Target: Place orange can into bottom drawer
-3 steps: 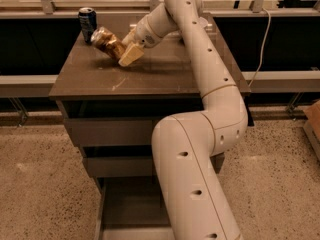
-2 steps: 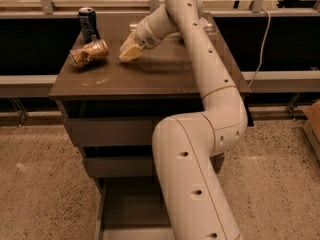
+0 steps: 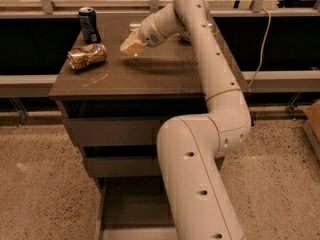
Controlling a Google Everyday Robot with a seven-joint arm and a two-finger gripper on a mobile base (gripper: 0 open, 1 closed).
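Note:
The orange can (image 3: 87, 56) lies on its side, dented, near the left edge of the cabinet top (image 3: 150, 79). My gripper (image 3: 131, 45) hovers above the cabinet top to the right of the can. It is apart from the can, partly open and empty. The bottom drawer (image 3: 131, 204) is pulled open at the foot of the cabinet. It is a shallow tray that looks empty, and my arm hides its right part.
A dark blue can (image 3: 89, 25) stands upright at the back left corner, just behind the orange can. Two closed upper drawers (image 3: 112, 131) sit above the open one. A rail and dark counter run behind the cabinet. The floor is speckled.
The orange can has left the gripper and moved left across the top, ending on its side near the left edge. The gripper has lifted slightly and stays right of it.

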